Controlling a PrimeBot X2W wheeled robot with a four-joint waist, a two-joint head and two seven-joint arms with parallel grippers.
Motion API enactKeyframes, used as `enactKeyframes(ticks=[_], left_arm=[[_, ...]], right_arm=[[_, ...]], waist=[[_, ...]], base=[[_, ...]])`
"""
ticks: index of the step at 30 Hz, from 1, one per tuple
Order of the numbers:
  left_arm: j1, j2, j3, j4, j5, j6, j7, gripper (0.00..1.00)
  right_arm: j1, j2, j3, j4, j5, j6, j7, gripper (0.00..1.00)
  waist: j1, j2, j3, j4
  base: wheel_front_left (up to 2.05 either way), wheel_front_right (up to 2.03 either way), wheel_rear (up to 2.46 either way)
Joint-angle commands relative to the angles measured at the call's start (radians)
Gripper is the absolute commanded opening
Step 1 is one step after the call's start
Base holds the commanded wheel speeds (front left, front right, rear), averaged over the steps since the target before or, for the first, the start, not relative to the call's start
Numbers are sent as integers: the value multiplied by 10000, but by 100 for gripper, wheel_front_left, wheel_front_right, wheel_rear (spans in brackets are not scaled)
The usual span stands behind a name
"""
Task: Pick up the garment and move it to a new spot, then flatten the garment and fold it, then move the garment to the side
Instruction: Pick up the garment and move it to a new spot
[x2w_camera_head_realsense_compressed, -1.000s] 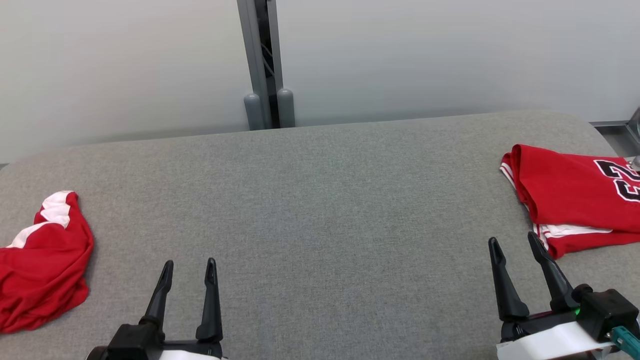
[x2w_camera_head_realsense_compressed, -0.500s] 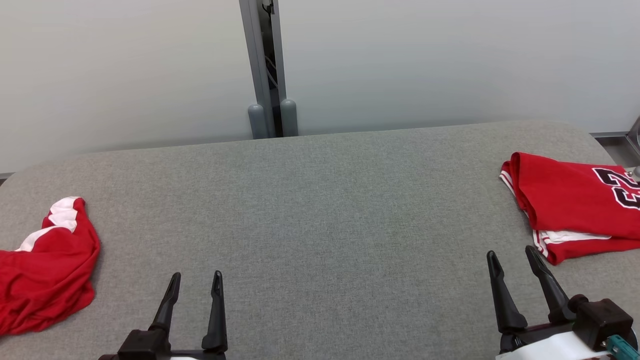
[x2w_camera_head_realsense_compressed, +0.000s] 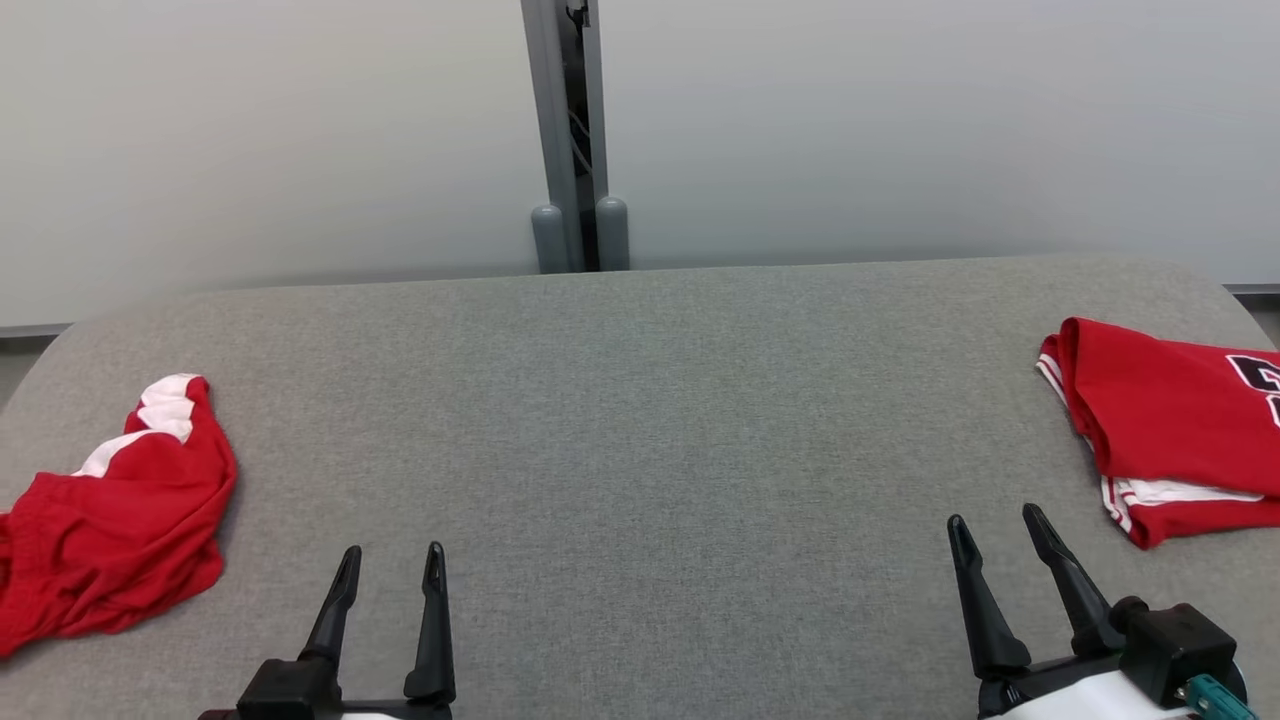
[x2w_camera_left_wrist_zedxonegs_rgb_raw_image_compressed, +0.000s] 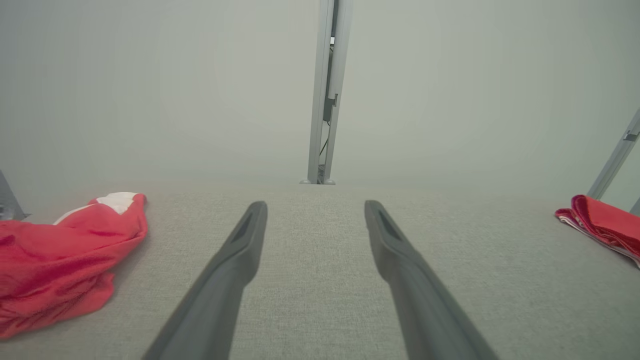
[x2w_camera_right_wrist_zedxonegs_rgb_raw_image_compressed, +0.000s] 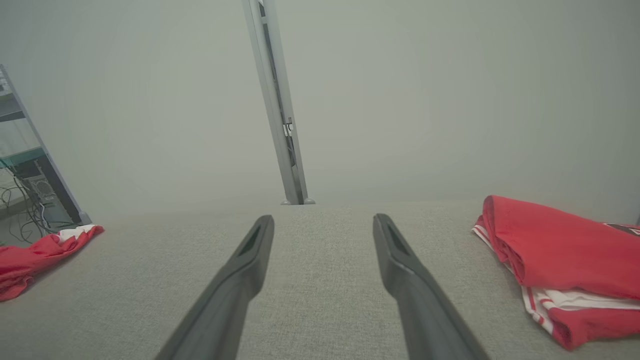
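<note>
Since the folded jersey (x2w_camera_head_realsense_compressed: 1170, 420) lies aside, left claw (x2w_camera_head_realsense_compressed: 392, 550) and right claw (x2w_camera_head_realsense_compressed: 992, 515) hover spread, empty, likely for the crumpled garment (x2w_camera_head_realsense_compressed: 120, 540).

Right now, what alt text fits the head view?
A grey padded table holds a crumpled red garment at its left edge and a folded red jersey at its right. The left gripper and right gripper point forward, open and empty.
</note>
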Motion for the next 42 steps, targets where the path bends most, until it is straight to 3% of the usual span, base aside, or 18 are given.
enactKeyframes(ticks=[1, 32, 42], left_arm=[[-128, 39, 22, -39, -2, 77, -33, 100], [-369, 36, -150, -1094, -451, 572, -33, 100], [-288, 34, -168, -1256, -581, 683, -33, 100]], right_arm=[[-100, -19, 58, -12, 35, -3, -13, 100], [-391, -246, 674, -133, 77, -3, -13, 100], [-397, -354, 717, -150, 15, -3, -13, 100]], waist=[[0, -1, 44, 252], [0, -1, 710, 4256], [0, -1, 783, 5101]], base=[[0, 0, 0], [0, 0, 0], [0, 0, 0]])
